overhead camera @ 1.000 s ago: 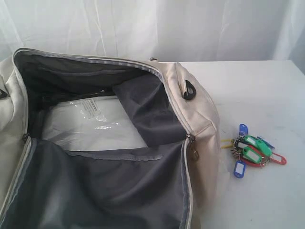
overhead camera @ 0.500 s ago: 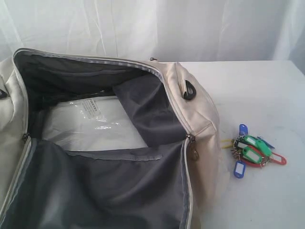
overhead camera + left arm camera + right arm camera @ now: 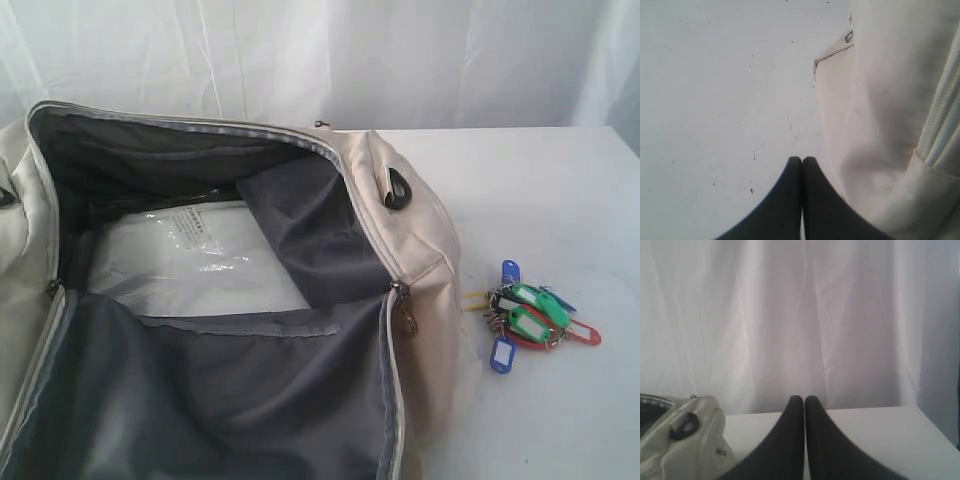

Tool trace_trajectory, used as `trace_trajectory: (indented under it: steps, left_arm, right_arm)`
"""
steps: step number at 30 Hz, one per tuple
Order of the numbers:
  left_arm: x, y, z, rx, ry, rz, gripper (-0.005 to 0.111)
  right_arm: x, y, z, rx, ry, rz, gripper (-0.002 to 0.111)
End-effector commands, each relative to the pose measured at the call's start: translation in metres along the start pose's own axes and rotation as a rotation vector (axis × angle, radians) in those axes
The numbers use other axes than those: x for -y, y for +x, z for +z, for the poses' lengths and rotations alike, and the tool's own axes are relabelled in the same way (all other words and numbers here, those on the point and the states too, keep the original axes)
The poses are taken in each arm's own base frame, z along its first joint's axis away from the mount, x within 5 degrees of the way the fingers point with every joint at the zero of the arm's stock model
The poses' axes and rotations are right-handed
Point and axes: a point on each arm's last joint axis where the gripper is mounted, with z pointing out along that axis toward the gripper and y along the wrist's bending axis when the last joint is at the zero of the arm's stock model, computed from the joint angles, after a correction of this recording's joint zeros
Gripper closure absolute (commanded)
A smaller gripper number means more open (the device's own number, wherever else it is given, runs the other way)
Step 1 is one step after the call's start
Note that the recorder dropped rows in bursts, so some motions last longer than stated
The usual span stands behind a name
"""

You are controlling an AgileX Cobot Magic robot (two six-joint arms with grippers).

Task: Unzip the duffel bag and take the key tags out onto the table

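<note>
Soft, even light throughout, with glare on the plastic sheet (image 3: pixel 190 255) inside the duffel bag (image 3: pixel 425 235).

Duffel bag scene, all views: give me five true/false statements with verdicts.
1. The duffel bag is unzipped, with its dark lining showing. True.
2. The key tags are inside the bag. False: they lie on the table, beside the bag.
3. The left gripper has its jaws closed on a key tag. False: the jaws are shut on nothing, next to the bag's outer fabric.
4. The right gripper has its jaws shut and empty. True.
5. The bag's interior is bare. False: a clear plastic packet lies in it.
</note>
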Motion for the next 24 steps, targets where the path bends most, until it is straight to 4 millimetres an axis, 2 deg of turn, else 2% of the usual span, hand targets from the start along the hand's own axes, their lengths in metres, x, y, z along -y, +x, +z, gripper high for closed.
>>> trace_trajectory:
  steps: [1,5,18,22,24]
  left_arm:
    - [0.001,0.004,0.001,-0.025,0.01,-0.003,0.107]
    - [0.001,0.004,0.001,-0.025,0.01,-0.003,0.107]
    - [0.001,0.004,0.001,-0.025,0.01,-0.003,0.107]
    - [0.001,0.004,0.001,-0.025,0.01,-0.003,0.107]
    - [0.001,0.004,0.001,-0.025,0.01,-0.003,0.107]
  right_arm:
    - [0.003,0.016,0.0,-0.039,0.035,0.006,0.107]
    - [0.003,0.028,0.0,-0.074,0.03,0.021,0.107]
    - [0.003,0.028,0.0,-0.075,0.032,0.007,0.107]
    - [0.003,0.032,0.0,-0.112,0.027,-0.109,0.107]
    - [0.006,0.032,-0.001,-0.128,0.058,-0.091,0.107]
